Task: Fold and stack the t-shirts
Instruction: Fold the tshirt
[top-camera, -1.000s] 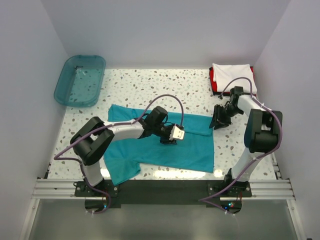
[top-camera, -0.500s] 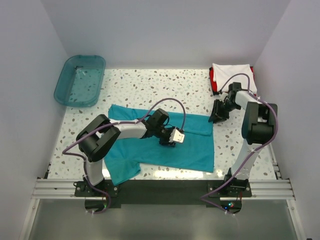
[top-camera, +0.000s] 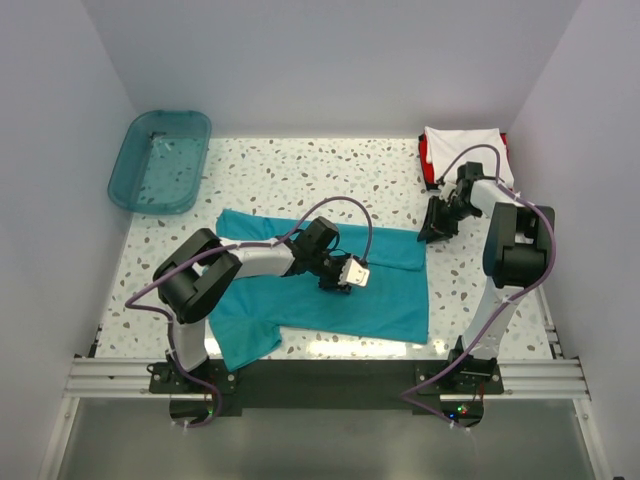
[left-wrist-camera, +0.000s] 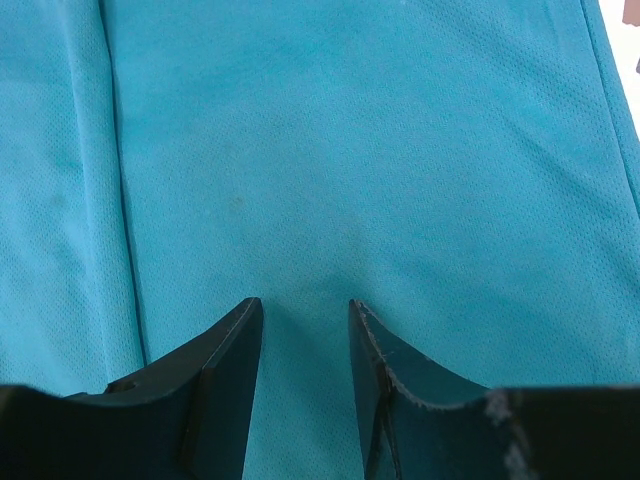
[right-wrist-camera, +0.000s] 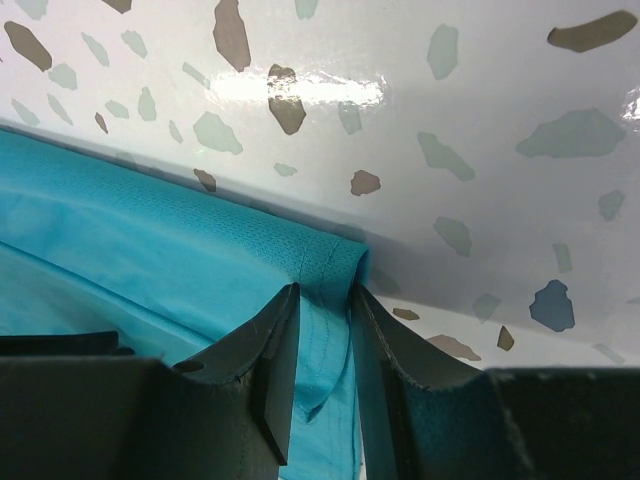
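Observation:
A teal-blue t-shirt (top-camera: 330, 300) lies spread on the table with its far edge folded over. My left gripper (top-camera: 342, 280) sits low over the shirt's middle. In the left wrist view the left gripper (left-wrist-camera: 305, 305) has its jaws apart, with only flat cloth (left-wrist-camera: 350, 150) under them. My right gripper (top-camera: 430, 232) is at the shirt's far right corner. In the right wrist view the right gripper (right-wrist-camera: 325, 290) is closing on the hemmed corner (right-wrist-camera: 335, 262), which bunches between the fingers. A folded white t-shirt (top-camera: 465, 148) lies on a red t-shirt (top-camera: 424, 160) at the back right.
A translucent teal plastic bin (top-camera: 160, 160) stands at the back left corner. White walls enclose the speckled table (top-camera: 300, 175) on three sides. The arm bases sit on a rail at the near edge.
My right gripper has shifted slightly toward the back at the shirt's corner, and its arm has straightened up. My left gripper has barely moved on the cloth.

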